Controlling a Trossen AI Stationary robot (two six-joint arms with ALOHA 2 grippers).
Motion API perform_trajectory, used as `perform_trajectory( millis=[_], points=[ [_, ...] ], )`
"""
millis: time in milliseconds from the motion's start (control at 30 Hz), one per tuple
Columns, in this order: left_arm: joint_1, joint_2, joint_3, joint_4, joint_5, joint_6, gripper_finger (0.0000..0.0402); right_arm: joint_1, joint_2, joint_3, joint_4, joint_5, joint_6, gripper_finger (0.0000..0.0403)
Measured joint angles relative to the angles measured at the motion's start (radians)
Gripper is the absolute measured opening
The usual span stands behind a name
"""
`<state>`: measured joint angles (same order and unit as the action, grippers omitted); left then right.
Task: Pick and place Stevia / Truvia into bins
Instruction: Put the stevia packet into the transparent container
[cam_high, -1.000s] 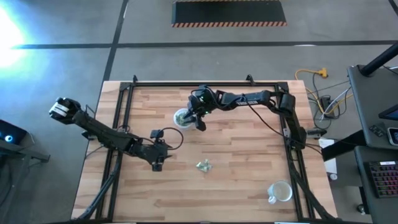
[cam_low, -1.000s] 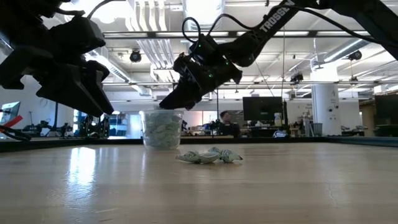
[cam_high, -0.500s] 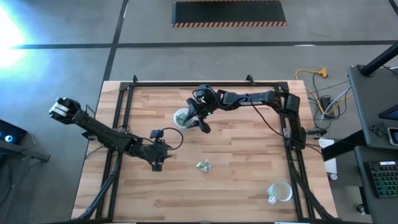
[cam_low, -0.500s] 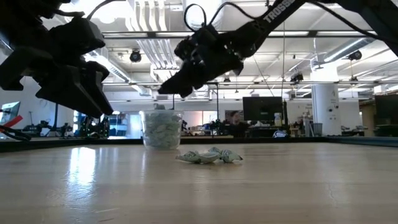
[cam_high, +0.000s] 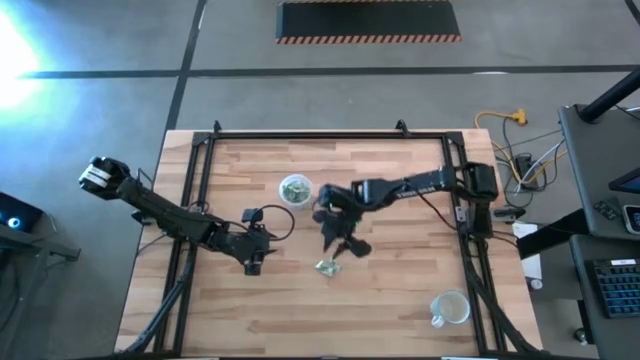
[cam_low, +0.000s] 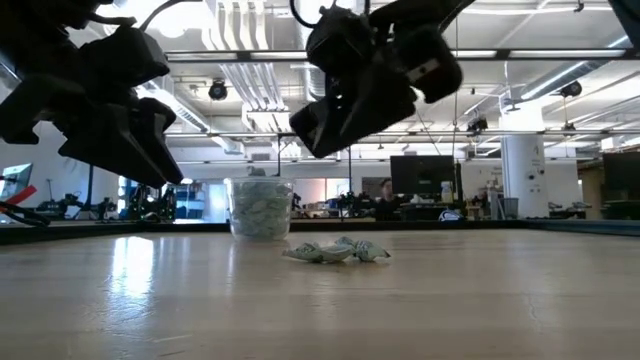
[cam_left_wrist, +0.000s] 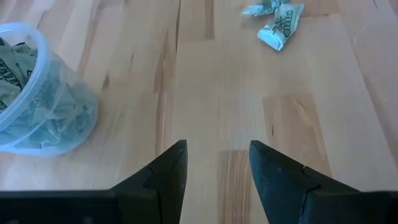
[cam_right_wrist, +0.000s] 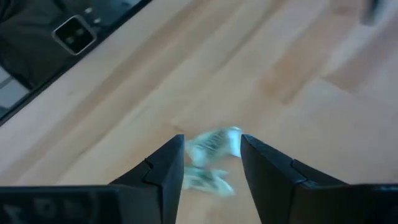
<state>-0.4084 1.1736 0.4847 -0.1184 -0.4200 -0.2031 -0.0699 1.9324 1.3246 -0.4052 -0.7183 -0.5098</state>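
Observation:
A small heap of pale green and white Stevia sachets (cam_high: 327, 266) lies on the wooden table, near its middle (cam_low: 336, 251). A round translucent bin (cam_high: 294, 188) full of sachets stands farther back (cam_low: 260, 207). My right gripper (cam_high: 348, 248) hovers open, high above the table and just beyond the heap (cam_low: 306, 140). In the right wrist view the sachets (cam_right_wrist: 214, 144) show between its fingers, on the table below. My left gripper (cam_high: 253, 264) waits open to the left of the heap (cam_left_wrist: 214, 163), raised off the table.
A second whitish cup (cam_high: 450, 308) stands near the table's front right corner. A black metal frame (cam_high: 200, 190) runs along the table's left, far and right edges. Bare wood lies between the heap and the near edge.
My right gripper has swung away from over the bin toward the table's near edge, and has turned as it went. It now hangs above the loose sachets. The bin and the heap have stayed where they were.

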Motion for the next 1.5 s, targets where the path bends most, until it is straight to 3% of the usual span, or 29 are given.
perform_trajectory(
  millis=[233, 433, 867, 1000, 1500],
  points=[
    [0.0, 0.0, 0.0, 0.005, 0.0, 0.0, 0.0157, 0.087, 0.001, -0.083, 0.058, 0.047, 0.029, 0.0141],
    [0.0, 0.0, 0.0, 0.006, 0.0, 0.0, 0.0157, 0.098, 0.001, -0.187, 0.242, 0.152, 0.098, 0.0139],
    [0.0, 0.0, 0.0, 0.033, -0.001, 0.01, 0.0157, 0.085, 0.002, -0.346, 0.491, 0.178, 0.186, 0.0132],
    [0.0, 0.0, 0.0, 0.032, -0.001, 0.009, 0.0157, 0.084, 0.002, -0.357, 0.503, 0.231, 0.196, 0.0132],
    [0.0, 0.0, -0.001, 0.032, -0.005, 0.009, 0.0157, 0.085, 0.019, -0.407, 0.618, 0.225, 0.223, 0.0127]
  ],
)
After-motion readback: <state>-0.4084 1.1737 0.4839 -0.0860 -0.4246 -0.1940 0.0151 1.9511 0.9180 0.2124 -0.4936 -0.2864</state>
